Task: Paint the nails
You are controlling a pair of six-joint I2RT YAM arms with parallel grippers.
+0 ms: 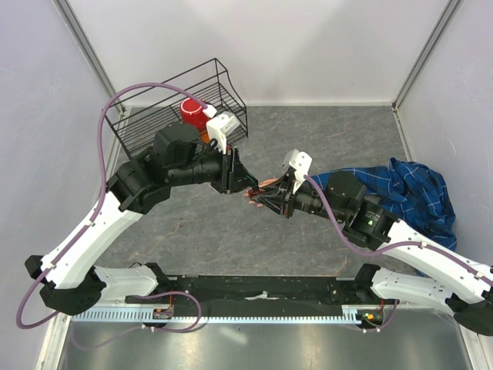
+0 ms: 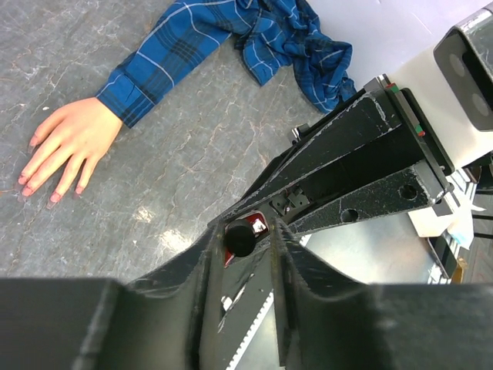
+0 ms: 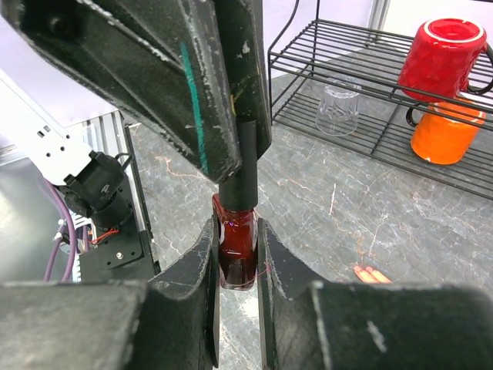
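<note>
Bottle (image 3: 236, 258) sits pinched in the right gripper (image 3: 235, 235); the left gripper (image 2: 246, 231) narrowly flanks its cap (image 2: 239, 239), grip unclear. A loose hold could slip when twisting.

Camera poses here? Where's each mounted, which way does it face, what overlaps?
Top: above and behind the bases, looking down at the table; left arm shows whole, right arm's elbow is cut off by the right edge.
Left wrist: on the left arm, looking along the left gripper at the cap, fake hand beyond on the table.
Right wrist: on the right arm, looking along the right gripper, shut on the bottle, toward the rack.
Shared: both wrist views show the cap and the fake hand.
</note>
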